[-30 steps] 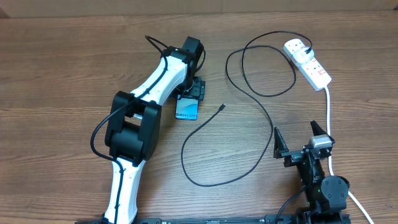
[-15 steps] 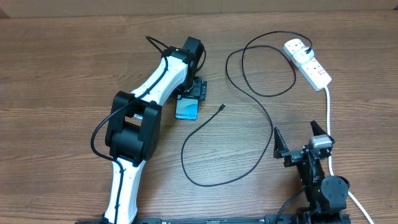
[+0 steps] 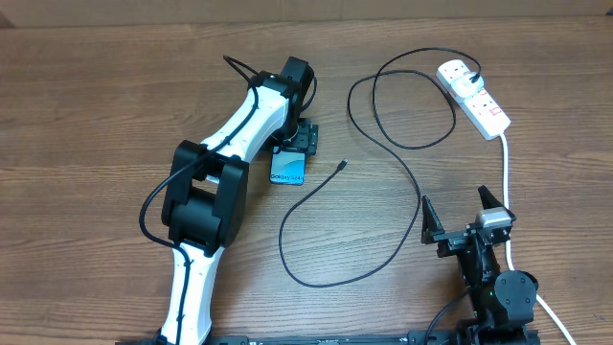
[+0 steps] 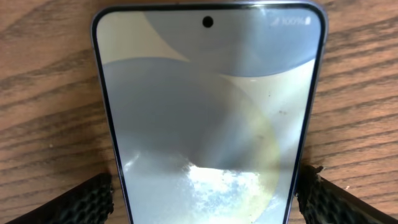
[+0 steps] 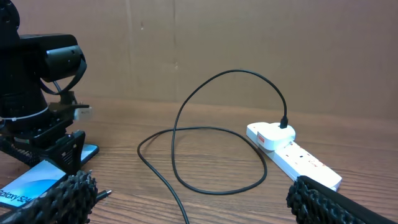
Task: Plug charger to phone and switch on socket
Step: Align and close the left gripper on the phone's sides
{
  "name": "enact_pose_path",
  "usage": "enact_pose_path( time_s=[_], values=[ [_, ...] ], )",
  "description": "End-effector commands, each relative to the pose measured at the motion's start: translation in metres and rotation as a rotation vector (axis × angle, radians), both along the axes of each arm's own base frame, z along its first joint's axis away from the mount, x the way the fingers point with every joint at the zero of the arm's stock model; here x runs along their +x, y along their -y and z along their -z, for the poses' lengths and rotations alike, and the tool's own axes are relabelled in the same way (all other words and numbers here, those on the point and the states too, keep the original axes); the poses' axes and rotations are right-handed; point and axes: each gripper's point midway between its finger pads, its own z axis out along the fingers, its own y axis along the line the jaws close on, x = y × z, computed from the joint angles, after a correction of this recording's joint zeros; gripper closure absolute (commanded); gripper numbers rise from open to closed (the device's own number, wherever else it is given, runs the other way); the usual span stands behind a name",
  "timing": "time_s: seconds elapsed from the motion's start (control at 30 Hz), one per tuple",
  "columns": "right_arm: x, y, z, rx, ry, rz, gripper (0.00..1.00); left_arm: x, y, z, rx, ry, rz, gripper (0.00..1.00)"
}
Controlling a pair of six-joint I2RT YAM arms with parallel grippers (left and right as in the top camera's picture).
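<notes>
The phone [image 4: 208,93], straddled but ungripped by the spread left gripper [image 4: 208,202], could be dragged askew by a catching pad, while the right gripper [image 3: 456,203] is held wide and empty.

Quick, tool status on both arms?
Left tool: straddles the phone without gripping it.
Right tool: open, holding nothing.

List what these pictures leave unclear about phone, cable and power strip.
- Slim blue-screened smartphone: overhead, its far end is hidden under the left gripper; left wrist, its lower end is cut by the frame edge.
- White oblong power strip: switch positions too small overhead, foreshortened in right wrist.
- Thin black cable's connector tip: too small overhead.
</notes>
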Motion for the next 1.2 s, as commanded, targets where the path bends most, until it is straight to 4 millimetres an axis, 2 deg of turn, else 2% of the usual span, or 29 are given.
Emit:
enact_pose_path(
  time_s=[0.0, 0.2, 0.3, 0.63, 1.17],
  values=[
    [0.0002, 0.0004, 0.0019, -0.005, 0.003, 0.004, 0.0, -0.0184, -0.0026, 0.0188, -0.004, -0.081, -0.023, 0.11],
    [0.0002, 0.0003, 0.0019, -0.005, 0.003, 0.004, 0.0, -0.0188, -0.0016, 0.0189, -0.004, -0.08, -0.02, 0.11],
    [0.0002, 0.0003, 0.0019, -0.005, 0.003, 0.004, 0.0, -0.0193, -0.0008, 0.0189, -0.003, -0.081, -0.018, 0.15],
    [0.0002, 0.0004, 0.0019, -0.005, 0.003, 0.004, 0.0, -0.019, -0.0012, 0.0189, -0.001, -0.079, -0.019, 0.19],
    [0.0002, 0.0003, 0.0019, -0.005, 0.003, 0.004, 0.0, -0.0187, -0.0018, 0.0189, 0.003, -0.078, -0.03, 0.23]
  ],
)
